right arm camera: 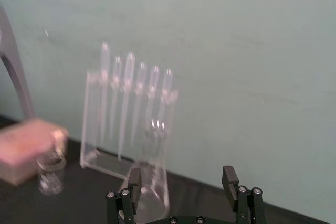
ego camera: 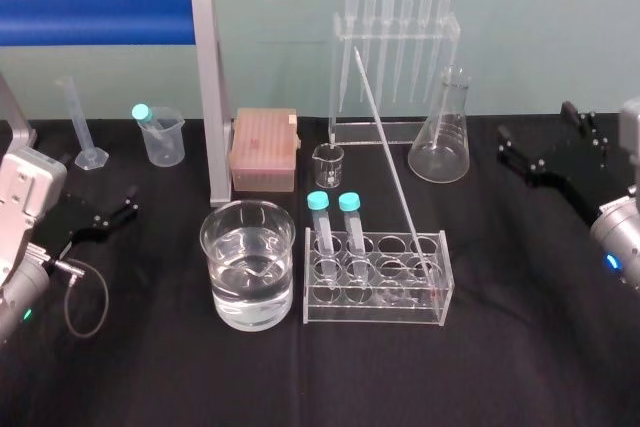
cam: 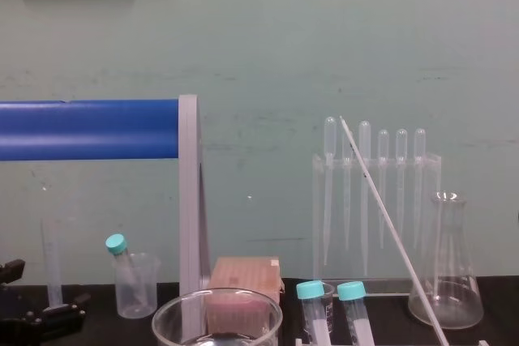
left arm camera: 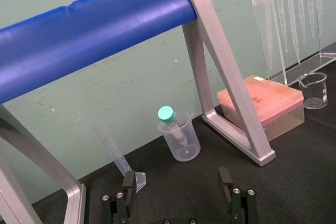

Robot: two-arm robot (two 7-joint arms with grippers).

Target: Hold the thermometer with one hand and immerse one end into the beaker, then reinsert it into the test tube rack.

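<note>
Left claw (left arm camera: 177,178), right claw (right arm camera: 181,174) agape, flanking thermometer (ego camera: 390,152)

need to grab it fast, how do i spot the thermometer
Find the clear test tube rack right of the water-filled beaker. From its right end a thin whitish rod, the thermometer, leans back toward the pipettes. Unlike them it is bulbless, tilted, longer.

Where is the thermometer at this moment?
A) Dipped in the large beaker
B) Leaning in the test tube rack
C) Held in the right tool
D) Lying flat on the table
B: the thermometer stands tilted with its lower end in the test tube rack, while the left tool and the right tool are open and hold nothing.
</note>
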